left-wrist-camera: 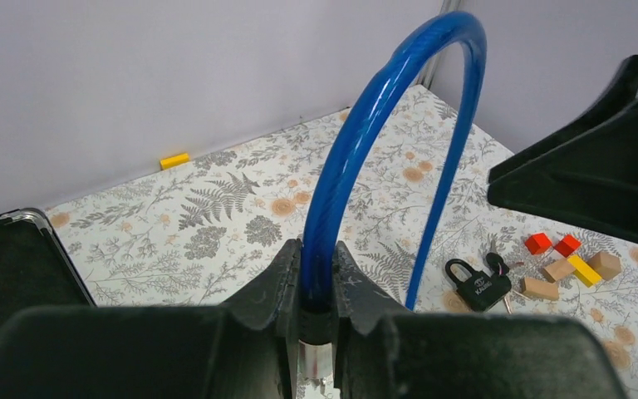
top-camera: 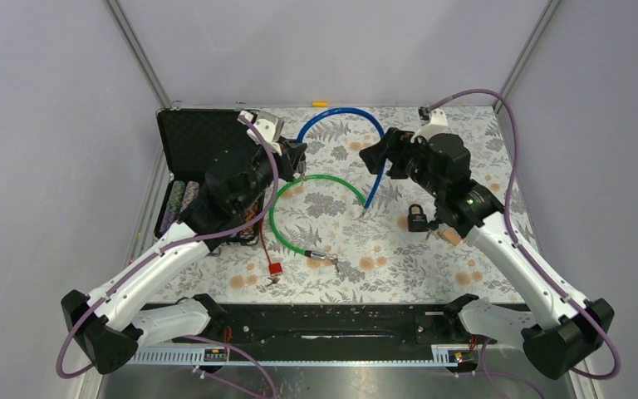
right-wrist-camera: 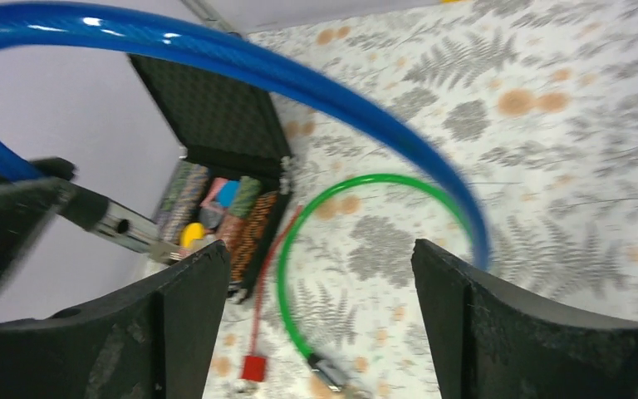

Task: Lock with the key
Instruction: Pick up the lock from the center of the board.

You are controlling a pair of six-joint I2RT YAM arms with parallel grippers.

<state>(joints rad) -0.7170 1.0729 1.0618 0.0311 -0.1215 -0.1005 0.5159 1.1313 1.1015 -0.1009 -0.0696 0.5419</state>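
Note:
A blue cable lock arches above the floral table. My left gripper is shut on one end of it. In the left wrist view the fingers clamp the blue cable just above its metal barrel. The cable's other end hangs free above the table. My right gripper stands open beside the arch, its jaws wide apart with nothing between them. In the right wrist view a small metal piece sticks out of the barrel; it is too blurred to name. A key on a red tag lies on the table.
A green cable lock lies looped mid-table. A black padlock with keys and several small coloured blocks sit at the right. An open black case with chips stands at the left. A yellow block rests by the back wall.

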